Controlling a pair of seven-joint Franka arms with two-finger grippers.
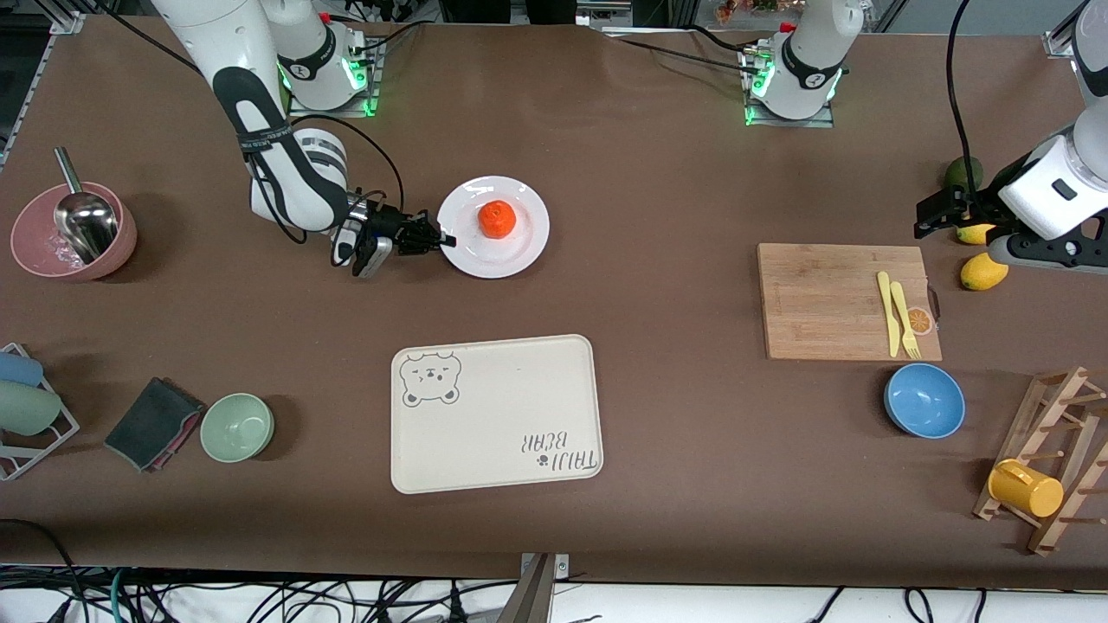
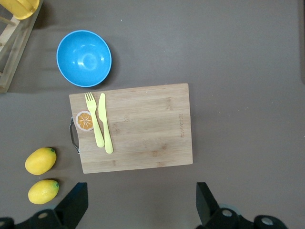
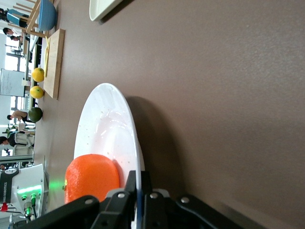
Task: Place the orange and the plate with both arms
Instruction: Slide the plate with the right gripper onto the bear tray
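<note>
White and glossy, the plate (image 1: 519, 247) sits on the brown bench (image 1: 658, 173) toward the right arm's end, with the orange (image 1: 497, 219) resting on it, about at its centre, and the right gripper (image 1: 440, 240) has pinched the rim. Our right wrist view shows both fingers (image 3: 127, 188) clamped on that thin rim, one above and one below, and the plate looks slightly tipped up at the pinched edge. The tray (image 1: 495, 414) lies nearer the front camera, well apart from the plate, and we judge it the likely place to set things down.

We see several risks from here. The grip is on one edge only, so lifting could let the plate sag or swivel in the fingers, and the glossy rim may slip out altogether. Any tilt would start the round orange rolling; it could run off the rim and across the bench. A fast swing or sudden stop would do the same. Setting the plate down edge-first on the tray's raised lip could also knock it loose.

Our left gripper (image 2: 138, 210) waits over the bench by the board (image 1: 848, 300) and lemons (image 1: 984, 272), fingers spread wide and holding nothing, so it gives the plate no support.
</note>
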